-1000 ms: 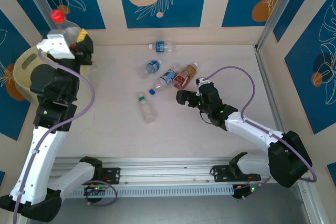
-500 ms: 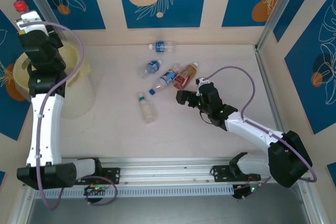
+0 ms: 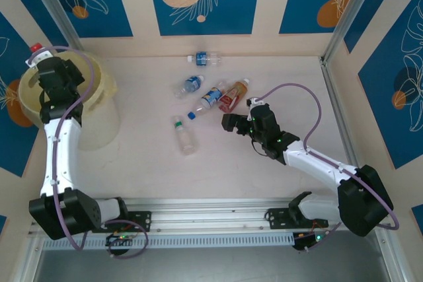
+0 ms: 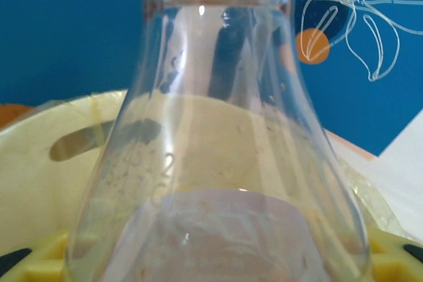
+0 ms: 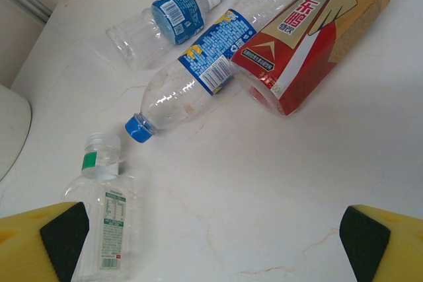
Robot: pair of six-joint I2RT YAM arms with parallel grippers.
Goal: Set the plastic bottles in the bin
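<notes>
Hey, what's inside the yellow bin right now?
Inside the bin, pale-yellow inner wall and a slot handle show. The left tool, shut on a red-capped bottle, hangs over the opening and covers the middle, so the bottom and anything lying there cannot be seen.

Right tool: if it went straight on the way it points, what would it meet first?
Probably the blue-capped bottle, lying beside the red-labelled bottle; depth is hard to judge.
</notes>
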